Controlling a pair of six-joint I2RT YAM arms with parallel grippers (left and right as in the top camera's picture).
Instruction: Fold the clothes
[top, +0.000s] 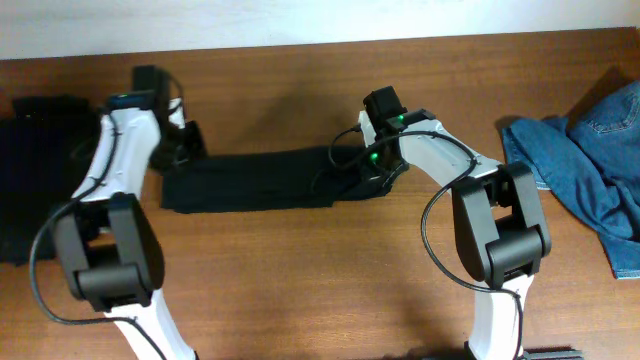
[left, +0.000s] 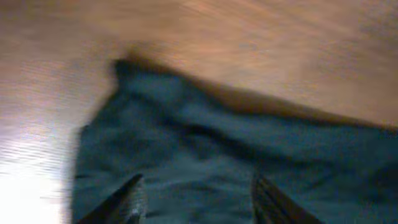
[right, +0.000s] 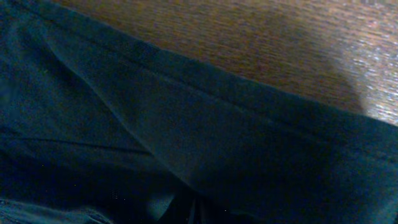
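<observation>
Black garment (top: 250, 182): L gripper (left: 198, 191) apart, R gripper (top: 376, 172) clamped on it; jeans (top: 600, 150) far R.

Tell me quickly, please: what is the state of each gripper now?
Left gripper: jaws open above the black garment, holding nothing.
Right gripper: jaws closed, it seems on a fold of the same garment.

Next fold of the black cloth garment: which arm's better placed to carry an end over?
Right, probably. The right gripper sits shut at the right end of the black cloth garment, seemingly pinching it; the left gripper stands open over the left end, empty.
</observation>
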